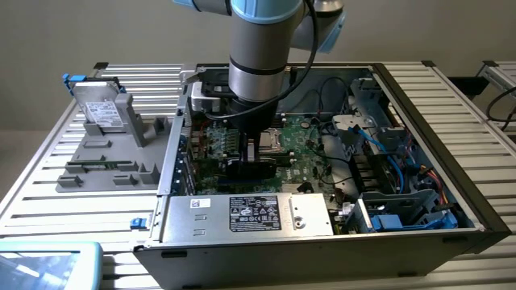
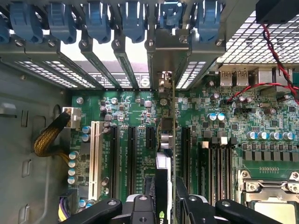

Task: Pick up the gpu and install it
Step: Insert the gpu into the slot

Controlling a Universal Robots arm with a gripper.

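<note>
The thin rectangular gpu with its black shroud and green circuit-board back point(image 2: 164, 186) is seen edge-on between the black fingers of the gripper point(image 2: 163, 205), which is clenched on the card's upper edge. In the exterior view the gripper point(image 1: 251, 151) is lowered deep inside the open dark metal computer case point(image 1: 419, 121), directly over the green motherboard point(image 1: 303, 145), with the card point(image 1: 246, 166) held upright beneath it. In the wrist view the card's lower edge is lined up along one of the long black expansion slots point(image 2: 132, 154), and its metal end bracket point(image 2: 164, 81) reaches toward the slotted rear wall of the case under the row of blue plastic retaining clips point(image 2: 133, 21). The pick-up is judged complete and the installation well advanced; whether the card is fully seated in its slot cannot be told. At the exterior view's left, well apart from the case, a silver hard drive with a white label and blue tabs point(image 1: 101, 109) is propped in a grey plastic holder point(image 1: 105, 163) on the slatted aluminium table point(image 1: 48, 199).
</note>
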